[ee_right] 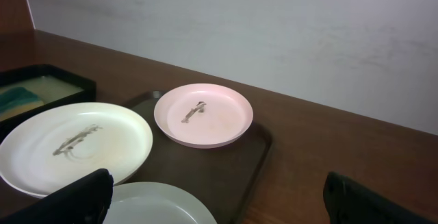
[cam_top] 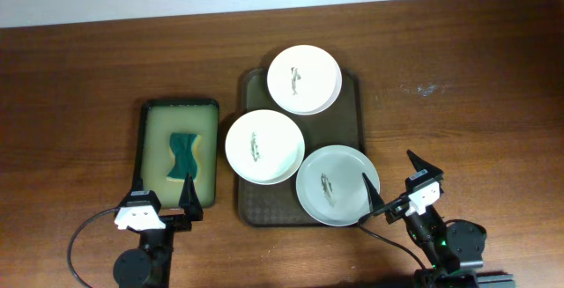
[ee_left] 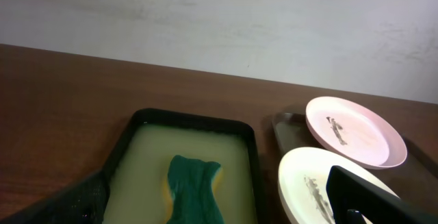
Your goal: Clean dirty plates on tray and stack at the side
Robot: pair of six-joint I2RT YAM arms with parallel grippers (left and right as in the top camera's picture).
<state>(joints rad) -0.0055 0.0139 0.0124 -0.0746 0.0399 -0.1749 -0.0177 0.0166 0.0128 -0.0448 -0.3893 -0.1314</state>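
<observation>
Two white plates and one pale pink plate are sitting on one brown tray point(cam_top: 264, 202), which is lying right of centre on the wooden table point(cam_top: 88, 59). The far plate point(cam_top: 304, 79) is resting at the tray's back end. The middle plate point(cam_top: 264, 146) is lying toward the left side and reaching over the left rim. The near plate point(cam_top: 337, 185) is lying at the front right corner and hanging over the right rim. The middle and near plates are sitting just beside each other, and I cannot tell whether they are touching. Each plate is carrying one dark smear point(cam_top: 255, 146) at its centre, so none is looking wiped yet, and nothing is stacked at the side.

One smaller black tray point(cam_top: 141, 147) is standing just left of the brown one, with a gap between them. It is holding a yellowish inside and one green sponge point(cam_top: 183, 156), which is lying flat in the middle.

Two grippers are hovering at the near edge of the table. The left gripper point(cam_top: 163, 202) is hanging over the front end of the black tray, its fingers spread wide and holding nothing. The right gripper point(cam_top: 387, 165) is hanging beside the near plate, with one finger over that plate's right edge, its fingers also spread wide and holding nothing.
</observation>
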